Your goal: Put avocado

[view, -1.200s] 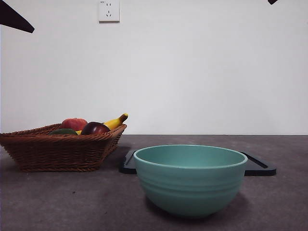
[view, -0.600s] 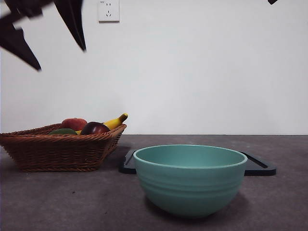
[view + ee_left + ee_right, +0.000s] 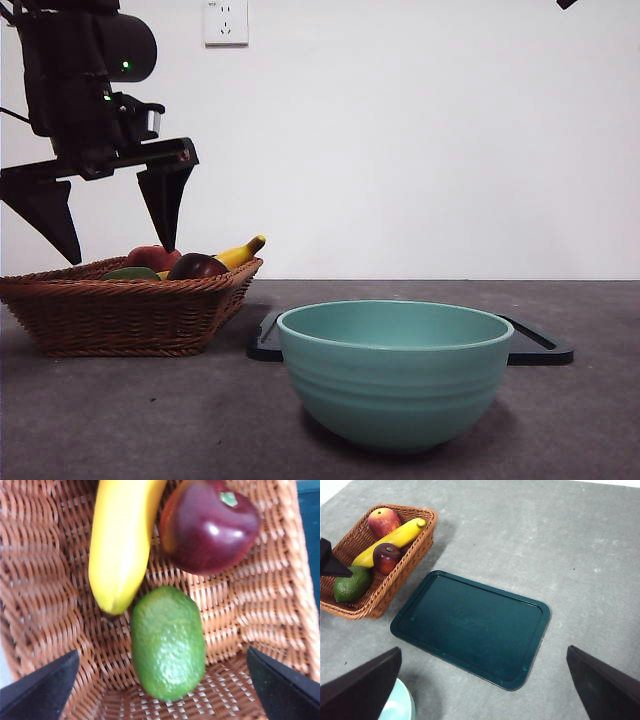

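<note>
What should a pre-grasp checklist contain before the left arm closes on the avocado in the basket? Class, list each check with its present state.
1. Left gripper open wide: ok.
2. Avocado lies between the jaws: ok.
3. Jaws down around the avocado: not ok; in the front view the tips hang above the basket.
4. Banana and maroon fruit outside the jaws' closing path: ok, both lie beyond the avocado.
5. Tray bare: ok.
6. Right gripper away from the basket: ok.

Low level front view, two downward wrist views, all sharing basket [image 3: 120,310].
</note>
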Tool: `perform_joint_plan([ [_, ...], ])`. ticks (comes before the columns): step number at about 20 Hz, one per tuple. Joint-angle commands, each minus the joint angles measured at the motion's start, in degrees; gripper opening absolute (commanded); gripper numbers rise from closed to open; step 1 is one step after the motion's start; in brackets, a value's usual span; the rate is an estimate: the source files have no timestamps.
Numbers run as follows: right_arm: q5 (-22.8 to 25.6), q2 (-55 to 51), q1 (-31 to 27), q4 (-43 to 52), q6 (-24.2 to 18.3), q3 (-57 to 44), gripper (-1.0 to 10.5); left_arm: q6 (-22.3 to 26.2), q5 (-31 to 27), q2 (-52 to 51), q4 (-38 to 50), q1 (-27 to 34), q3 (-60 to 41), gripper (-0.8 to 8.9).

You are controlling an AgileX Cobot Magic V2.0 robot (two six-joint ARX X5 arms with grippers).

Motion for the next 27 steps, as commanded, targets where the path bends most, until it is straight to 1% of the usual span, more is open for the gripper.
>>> perform_joint_plan([
  [1,-0.13,0.28,0.17,0.55,-0.26,1.11,5.6,1.05,-0.13,2.93,0.31,-0.2,1.36,5.3],
  [6,-0.13,0.28,0.17,0.57,-0.26,1.11,5.6,1.49,-0.13,6.84,0.66,-0.66,1.33,5.3],
  [10,-0.13,0.28,0.17,0.59,-0.26,1.11,5.6,1.49,-0.13,7.89,2.16,-0.7,1.33,5.29],
  [16,-0.13,0.28,0.17,0.59,-0.24,1.11,5.6,1.64,-0.09,10.34,1.92,-0.7,1.36,5.26],
  [17,-0.13,0.28,0.17,0.59,-0.24,1.11,5.6,1.64,-0.09,10.54,1.99,-0.77,1.33,5.03],
  [20,-0.13,0.28,0.17,0.59,-0.24,1.11,5.6,1.42,-0.11,10.54,1.64,-0.74,1.36,2.91],
  [21,-0.13,0.28,0.17,0.59,-0.24,1.11,5.6,1.42,-0.11,10.54,1.4,-0.74,1.36,2.42],
  [24,-0.13,0.28,0.17,0.59,-0.24,1.11,5.6,1.42,-0.07,10.54,1.07,-0.77,1.44,2.35],
  [27,-0.13,0.28,0.17,0.59,-0.24,1.11,5.6,1.44,0.87,10.4,-1.99,-0.77,2.75,2.35],
])
